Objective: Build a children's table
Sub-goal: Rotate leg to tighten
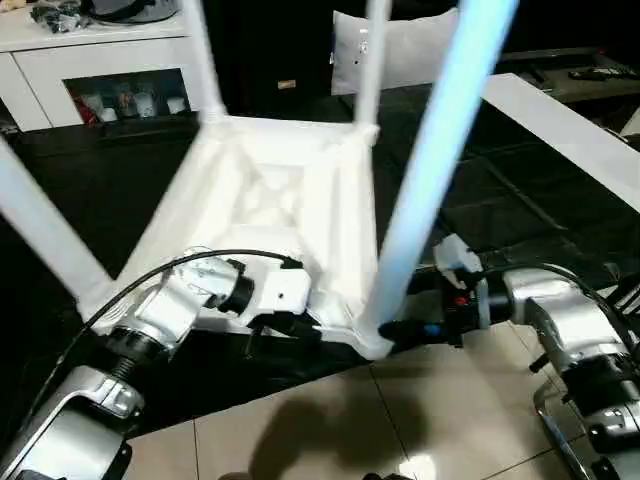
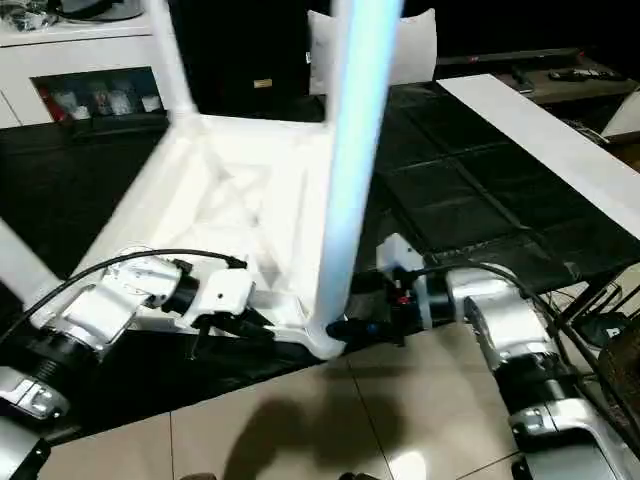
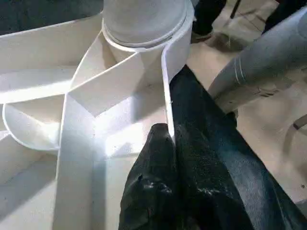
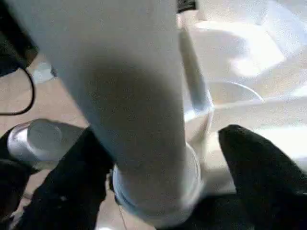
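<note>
Tabletop [image 1: 290, 200] lies upside down on a table covered with a black cloth, ribbed underside up, four legs rising from its corner sockets. Near-corner leg [image 1: 425, 170] stands nearly upright, its root between the right gripper's [image 4: 158, 167] wide jaws, one finger either side; that arm is nearer. Left gripper [image 3: 168, 143] is pinched tight on the tabletop's rim wall just beside that socket. Beige tiles nearest; white cabinet [image 1: 95, 70] behind.
</note>
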Robot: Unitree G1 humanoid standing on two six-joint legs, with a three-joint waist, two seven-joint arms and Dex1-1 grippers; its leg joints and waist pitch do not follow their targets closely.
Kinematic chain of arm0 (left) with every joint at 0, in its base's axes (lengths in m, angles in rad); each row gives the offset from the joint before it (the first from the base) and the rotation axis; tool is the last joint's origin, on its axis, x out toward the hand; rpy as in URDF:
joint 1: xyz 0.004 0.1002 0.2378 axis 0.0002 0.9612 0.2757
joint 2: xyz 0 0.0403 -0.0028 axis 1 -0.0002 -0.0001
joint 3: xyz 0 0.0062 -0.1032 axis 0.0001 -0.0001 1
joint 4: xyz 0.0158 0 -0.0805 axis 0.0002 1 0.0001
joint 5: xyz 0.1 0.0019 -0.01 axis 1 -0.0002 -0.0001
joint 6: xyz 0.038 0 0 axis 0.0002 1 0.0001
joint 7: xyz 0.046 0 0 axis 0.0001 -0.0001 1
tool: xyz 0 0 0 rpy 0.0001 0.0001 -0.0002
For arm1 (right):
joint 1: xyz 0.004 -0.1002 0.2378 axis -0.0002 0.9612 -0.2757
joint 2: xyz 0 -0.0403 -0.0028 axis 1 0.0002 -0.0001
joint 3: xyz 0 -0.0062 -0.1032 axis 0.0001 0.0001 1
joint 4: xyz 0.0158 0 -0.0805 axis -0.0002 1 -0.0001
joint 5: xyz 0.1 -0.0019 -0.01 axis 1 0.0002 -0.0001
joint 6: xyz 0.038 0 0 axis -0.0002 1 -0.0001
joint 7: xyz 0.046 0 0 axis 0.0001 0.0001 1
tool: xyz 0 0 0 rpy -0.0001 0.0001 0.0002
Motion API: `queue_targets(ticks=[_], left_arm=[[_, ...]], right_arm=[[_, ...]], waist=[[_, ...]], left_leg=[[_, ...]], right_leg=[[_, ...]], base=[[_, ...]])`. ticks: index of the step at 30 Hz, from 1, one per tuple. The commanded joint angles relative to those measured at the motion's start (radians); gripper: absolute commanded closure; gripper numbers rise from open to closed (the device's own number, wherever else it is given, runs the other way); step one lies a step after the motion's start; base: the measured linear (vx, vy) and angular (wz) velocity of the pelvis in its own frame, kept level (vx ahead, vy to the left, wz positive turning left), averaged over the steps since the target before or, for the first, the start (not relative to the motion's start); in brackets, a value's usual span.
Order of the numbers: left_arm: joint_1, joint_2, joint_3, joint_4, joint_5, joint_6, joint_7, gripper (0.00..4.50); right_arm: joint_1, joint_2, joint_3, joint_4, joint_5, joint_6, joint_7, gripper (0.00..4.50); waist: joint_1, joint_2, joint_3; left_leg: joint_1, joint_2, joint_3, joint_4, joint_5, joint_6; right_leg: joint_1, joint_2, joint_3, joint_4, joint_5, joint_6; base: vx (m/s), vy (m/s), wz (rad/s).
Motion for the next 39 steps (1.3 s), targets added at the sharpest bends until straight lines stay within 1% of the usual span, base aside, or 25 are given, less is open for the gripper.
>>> queue_targets(ticks=[1, 5, 7, 9, 15, 17, 20, 21, 22, 23, 24, 25, 26, 27, 28, 29, 30, 31, 32, 33, 34, 35, 36, 38, 39], left_arm=[[-0.028, -0.013, -0.045, 0.019, 0.026, -0.043, -0.035, 4.50], [-0.035, -0.014, -0.041, 0.029, 0.024, -0.052, -0.046, 4.50], [-0.037, -0.013, -0.039, 0.034, 0.021, -0.055, -0.049, 4.50], [-0.039, -0.013, -0.039, 0.039, 0.019, -0.058, -0.050, 4.50], [-0.035, -0.022, -0.022, 0.053, -0.004, -0.040, -0.050, 4.50], [-0.030, -0.025, -0.014, 0.048, -0.013, -0.025, -0.048, 4.50], [-0.014, -0.036, 0.009, 0.025, -0.044, 0.025, -0.037, 4.50], [0.010, -0.051, 0.041, -0.014, -0.078, 0.102, -0.001, 4.50], [0.020, -0.056, 0.053, -0.031, -0.088, 0.131, 0.019, 4.50], [0.031, -0.059, 0.065, -0.054, -0.096, 0.172, 0.041, 4.50], [0.035, -0.062, 0.071, -0.063, -0.096, 0.192, 0.054, 4.50], [0.046, -0.075, 0.091, -0.093, -0.095, 0.252, 0.111, 4.50], [0.048, -0.080, 0.098, -0.101, -0.095, 0.268, 0.129, 4.50], [0.053, -0.091, 0.109, -0.118, -0.094, 0.305, 0.161, 4.50], [0.054, -0.096, 0.113, -0.125, -0.095, 0.320, 0.172, 4.50], [0.055, -0.114, 0.127, -0.136, -0.093, 0.357, 0.216, 4.50], [0.053, -0.131, 0.140, -0.145, -0.089, 0.387, 0.254, 4.50], [0.053, -0.133, 0.141, -0.145, -0.089, 0.391, 0.258, 4.50], [0.049, -0.145, 0.149, -0.143, -0.083, 0.405, 0.287, 4.50], [0.038, -0.176, 0.170, -0.141, -0.064, 0.447, 0.363, 4.50], [0.038, -0.176, 0.170, -0.141, -0.064, 0.447, 0.363, 4.50], [0.022, -0.203, 0.185, -0.123, -0.054, 0.460, 0.424, 4.50], [-0.007, -0.243, 0.206, -0.083, -0.039, 0.467, 0.519, 4.50], [-0.018, -0.258, 0.211, -0.069, -0.031, 0.465, 0.560, 4.50], [-0.025, -0.269, 0.216, -0.060, -0.030, 0.462, 0.585, 4.50]], right_arm=[[-0.020, 0.004, 0.026, 0.013, -0.007, 0.018, 0.028, 0.96], [-0.038, 0.012, 0.034, 0.028, -0.002, 0.035, 0.052, 1.26], [-0.043, 0.013, 0.036, 0.029, 0.003, 0.047, 0.063, 1.55], [-0.045, 0.014, 0.039, 0.029, 0.007, 0.052, 0.070, 1.61], [-0.038, 0.009, 0.042, 0.020, 0.020, 0.079, 0.088, 2.15], [-0.033, 0.008, 0.041, 0.013, 0.023, 0.087, 0.090, 2.25], [-0.018, 0.010, 0.037, -0.007, 0.026, 0.107, 0.079, 2.29], [-0.008, 0.040, 0.016, -0.019, 0.021, 0.131, -0.006, 2.29], [-0.007, 0.062, 0.005, -0.014, 0.010, 0.129, -0.064, 2.30], [-0.008, 0.090, -0.006, -0.006, -0.002, 0.124, -0.132, 2.30], [-0.010, 0.104, -0.011, 0.000, -0.007, 0.124, -0.163, 2.30], [-0.024, 0.160, -0.032, 0.025, -0.022, 0.133, -0.284, 2.31], [-0.029, 0.177, -0.039, 0.033, -0.026, 0.139, -0.321, 2.36], [-0.045, 0.211, -0.053, 0.057, -0.033, 0.146, -0.393, 2.36], [-0.050, 0.222, -0.058, 0.065, -0.036, 0.148, -0.420, 2.38], [-0.073, 0.262, -0.075, 0.099, -0.044, 0.154, -0.507, 2.39], [-0.092, 0.293, -0.089, 0.126, -0.051, 0.161, -0.580, 2.40], [-0.094, 0.297, -0.091, 0.129, -0.052, 0.162, -0.589, 2.41], [-0.111, 0.320, -0.104, 0.156, -0.053, 0.164, -0.641, 2.42], [-0.139, 0.365, -0.129, 0.202, -0.061, 0.170, -0.749, 2.42], [-0.139, 0.365, -0.129, 0.202, -0.061, 0.170, -0.749, 2.42], [-0.158, 0.394, -0.143, 0.239, -0.076, 0.163, -0.835, 2.42], [-0.178, 0.433, -0.161, 0.285, -0.089, 0.136, -0.935, 2.42], [-0.182, 0.448, -0.170, 0.297, -0.092, 0.114, -0.963, 2.42], [-0.180, 0.454, -0.169, 0.299, -0.096, 0.095, -0.966, 2.08]], waist=[[-0.005, -0.007, -0.074], [-0.005, -0.009, -0.077], [-0.006, -0.009, -0.078], [-0.006, -0.009, -0.078], [-0.004, -0.009, -0.077], [-0.004, -0.006, -0.077], [-0.004, -0.007, -0.078], [-0.004, -0.008, -0.079], [-0.006, -0.005, -0.077], [-0.009, -0.005, -0.077], [-0.014, -0.006, -0.074], [-0.021, -0.010, -0.073], [-0.027, -0.009, -0.070], [-0.042, -0.007, -0.066], [-0.051, -0.008, -0.067], [-0.068, -0.011, -0.066], [-0.081, -0.007, -0.064], [-0.089, -0.007, -0.063], [-0.099, -0.011, -0.063], [-0.107, -0.006, -0.063], [-0.118, -0.005, -0.062], [-0.120, -0.007, -0.064], [-0.124, -0.001, -0.064], [-0.126, 0.002, -0.068], [-0.123, 0.003, -0.073]], left_leg=[[-0.017, 0.001, 0.034, -0.065, -0.068, 0.088], [-0.020, 0.002, 0.032, -0.064, -0.060, 0.086], [-0.021, 0.004, 0.031, -0.063, -0.046, 0.088], [-0.021, 0.004, 0.032, -0.063, -0.044, 0.090], [-0.019, 0.002, 0.033, -0.064, -0.060, 0.080], [-0.019, 0.003, 0.033, -0.064, -0.057, 0.079], [-0.019, 0.004, 0.032, -0.064, -0.042, 0.082], [-0.020, 0.005, 0.032, -0.063, -0.039, 0.083], [-0.023, 0.005, 0.031, -0.065, -0.033, 0.076], [-0.020, 0.006, 0.032, -0.065, -0.041, 0.072], [-0.021, 0.003, 0.032, -0.067, -0.059, 0.064], [-0.024, -0.003, 0.033, -0.067, -0.079, 0.052], [-0.024, -0.004, 0.032, -0.068, -0.085, 0.041], [-0.023, -0.012, 0.032, -0.066, -0.119, 0.030], [-0.023, -0.014, 0.031, -0.065, -0.129, 0.025], [-0.026, -0.016, 0.030, -0.063, -0.149, 0.023], [-0.022, -0.022, 0.030, -0.058, -0.167, 0.027], [-0.021, -0.024, 0.031, -0.056, -0.177, 0.031], [-0.022, -0.027, 0.030, -0.052, -0.191, 0.037], [-0.019, -0.030, 0.030, -0.048, -0.204, 0.040], [-0.022, -0.029, 0.027, -0.048, -0.212, 0.043], [-0.021, -0.029, 0.027, -0.047, -0.216, 0.047], [-0.017, -0.024, 0.025, -0.049, -0.216, 0.047], [-0.016, -0.021, 0.022, -0.051, -0.214, 0.049], [-0.019, -0.014, 0.020, -0.057, -0.194, 0.056]], right_leg=[[0.077, -0.045, 0.054, -0.061, -0.344, -0.141], [0.079, -0.046, 0.054, -0.056, -0.326, -0.143], [0.079, -0.046, 0.055, -0.052, -0.301, -0.152], [0.079, -0.045, 0.056, -0.050, -0.290, -0.159], [0.080, -0.047, 0.055, -0.058, -0.339, -0.139], [0.079, -0.046, 0.055, -0.056, -0.330, -0.142], [0.080, -0.045, 0.056, -0.051, -0.297, -0.153], [0.080, -0.046, 0.056, -0.049, -0.287, -0.158], [0.082, -0.048, 0.056, -0.049, -0.282, -0.161], [0.080, -0.048, 0.056, -0.050, -0.288, -0.159], [0.080, -0.047, 0.054, -0.055, -0.324, -0.149], [0.084, -0.046, 0.050, -0.062, -0.379, -0.120], [0.081, -0.048, 0.049, -0.063, -0.403, -0.110], [0.079, -0.046, 0.040, -0.080, -0.486, -0.077], [0.079, -0.046, 0.037, -0.081, -0.509, -0.066], [0.079, -0.045, 0.030, -0.089, -0.551, -0.042], [0.074, -0.041, 0.021, -0.102, -0.583, -0.025], [0.071, -0.041, 0.018, -0.107, -0.596, -0.018], [0.070, -0.039, 0.012, -0.112, -0.615, -0.005], [0.066, -0.038, 0.006, -0.117, -0.628, 0.004], [0.066, -0.038, 0.000, -0.119, -0.631, 0.007], [0.066, -0.036, -0.001, -0.122, -0.628, 0.011], [0.062, -0.039, 0.001, -0.119, -0.608, -0.003], [0.065, -0.040, 0.000, -0.119, -0.574, -0.018], [0.071, -0.044, 0.007, -0.109, -0.515, -0.042]], base=[[0.000, 0.000, 0.00], [0.000, 0.000, 0.00], [0.000, 0.000, 0.00], [0.000, 0.000, 0.00], [0.000, 0.000, 0.00], [0.000, 0.000, 0.00], [0.000, 0.000, 0.00], [0.000, 0.000, 0.00], [0.000, 0.000, 0.00], [0.000, 0.000, 0.00], [0.000, 0.000, 0.00], [0.000, 0.000, 0.00], [0.000, 0.000, 0.00], [0.000, 0.000, 0.00], [0.000, 0.000, 0.00], [0.000, 0.000, 0.00], [0.000, 0.000, 0.00], [0.000, 0.000, 0.00], [0.000, 0.000, 0.00], [0.000, 0.000, 0.00], [0.000, 0.000, 0.00], [0.000, 0.000, 0.00], [0.000, 0.000, 0.00], [0.000, 0.000, 0.00], [0.000, 0.000, 0.00]])
